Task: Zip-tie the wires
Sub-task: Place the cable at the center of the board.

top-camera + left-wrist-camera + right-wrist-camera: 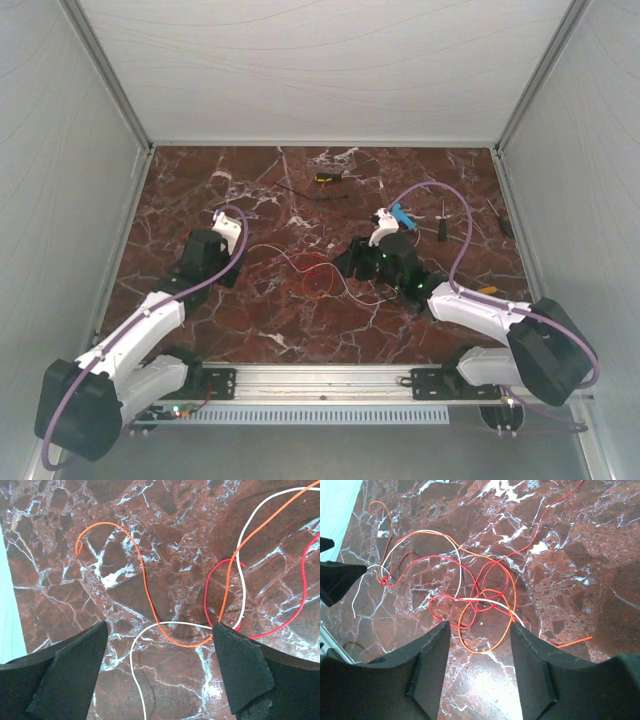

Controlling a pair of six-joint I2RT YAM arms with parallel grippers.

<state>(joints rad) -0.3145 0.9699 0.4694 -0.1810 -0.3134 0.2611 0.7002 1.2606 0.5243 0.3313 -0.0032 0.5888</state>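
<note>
The left gripper (160,625) and right gripper (479,625) hover, jaws of both open and holding nothing, over a loose tangle of red, orange and white wires (475,600) lying between the 2 on the marble table (260,190).

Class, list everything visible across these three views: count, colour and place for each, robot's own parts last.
wires: several thin strands, red, white, orange; loosely tangled mid-table.
small tool: one, yellow and black; far centre of table.
slim dark tools: two, black; table's far right.
table: one, dark red marble, white veins; under everything.
left arm: one, white and black, purple cable; near left, jaws open.
right arm: one, same colours; near right, jaws open.
</note>
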